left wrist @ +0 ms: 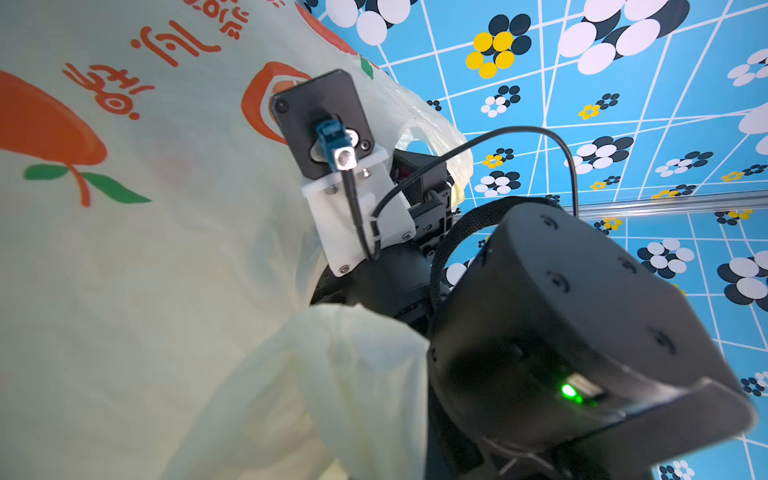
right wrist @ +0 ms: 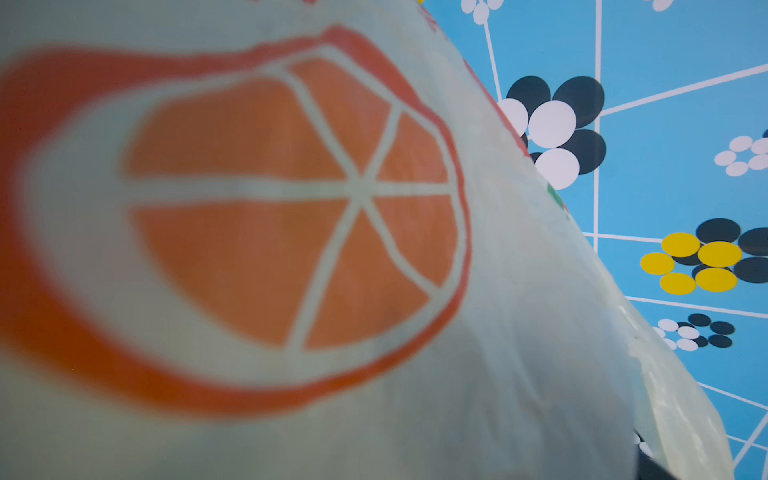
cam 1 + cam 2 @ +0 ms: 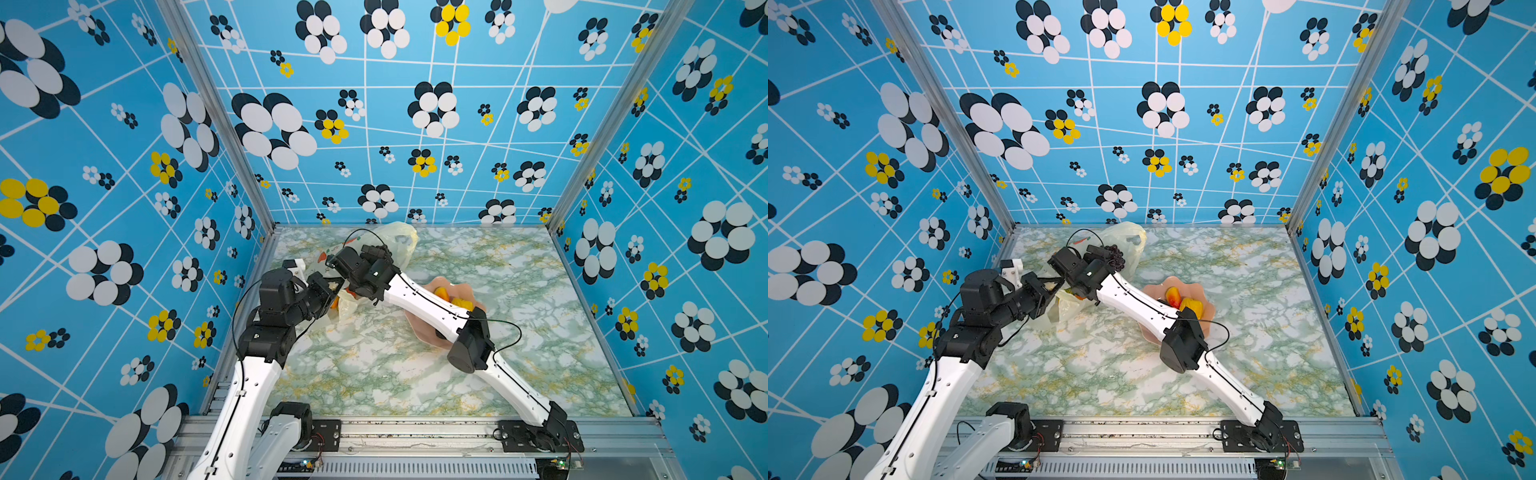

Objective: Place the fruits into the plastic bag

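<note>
Currently, one plastic bag (image 3: 400,237) lies at the far left of the marbled table (image 3: 415,365). One pink bowl (image 3: 1204,296) sits near mid-table, partly under the right arm. Bowl contents visible: two fruits, one red-yellow piece (image 3: 1172,296) and one yellow piece (image 3: 1192,306); the arm hides the rest. One grape bunch (image 3: 1116,255) is at the right gripper (image 3: 1106,251), overlapping the bag in a top view. Its jaws are spread wide; contact with the bunch cannot be determined. The left gripper (image 3: 334,286) is pressed together, pinching the bag's rim. Bag contents are not discernible.
</note>
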`<control>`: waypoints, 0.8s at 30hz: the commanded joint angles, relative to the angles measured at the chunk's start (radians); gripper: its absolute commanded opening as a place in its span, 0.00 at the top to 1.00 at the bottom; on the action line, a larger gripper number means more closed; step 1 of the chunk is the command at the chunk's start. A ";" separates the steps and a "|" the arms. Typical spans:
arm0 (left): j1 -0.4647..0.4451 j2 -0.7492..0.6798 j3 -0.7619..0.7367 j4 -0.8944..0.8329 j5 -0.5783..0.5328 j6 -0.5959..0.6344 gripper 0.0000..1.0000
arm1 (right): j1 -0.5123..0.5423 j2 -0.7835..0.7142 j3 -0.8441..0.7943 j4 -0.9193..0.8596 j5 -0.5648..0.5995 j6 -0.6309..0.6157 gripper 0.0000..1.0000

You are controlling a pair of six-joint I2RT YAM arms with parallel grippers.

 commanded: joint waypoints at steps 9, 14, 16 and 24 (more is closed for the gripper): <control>0.002 -0.014 0.037 -0.092 0.064 0.019 1.00 | 0.101 -0.036 -0.335 0.884 0.279 -0.737 0.01; 0.005 -0.026 0.059 -0.159 0.099 0.059 1.00 | 0.087 -0.098 -0.446 1.021 0.324 -0.761 0.01; 0.008 -0.035 0.052 -0.177 0.110 0.069 1.00 | 0.088 -0.111 -0.520 1.020 0.277 -0.768 0.01; 0.020 -0.019 0.086 -0.216 0.141 0.101 1.00 | 0.134 -0.149 -0.538 1.165 0.321 -0.799 0.01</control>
